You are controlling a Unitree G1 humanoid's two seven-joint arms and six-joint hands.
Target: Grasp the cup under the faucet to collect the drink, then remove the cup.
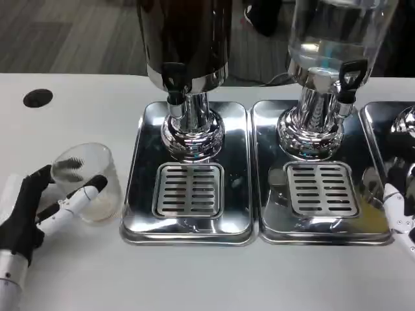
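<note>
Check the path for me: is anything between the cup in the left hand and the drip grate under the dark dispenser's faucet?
Nothing visible blocks it. The left hand holds the clear cup on the table, just left of the steel tray. Only the tray's raised rim lies between it and the grate below the faucet.

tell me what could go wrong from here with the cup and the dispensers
The left hand holds the clear cup between its two fingers on the table, but it might slip or tip when lifted. The cup sits left of the tray, well off the dark dispenser's faucet; carrying it in could clip the tray's raised rim.
</note>
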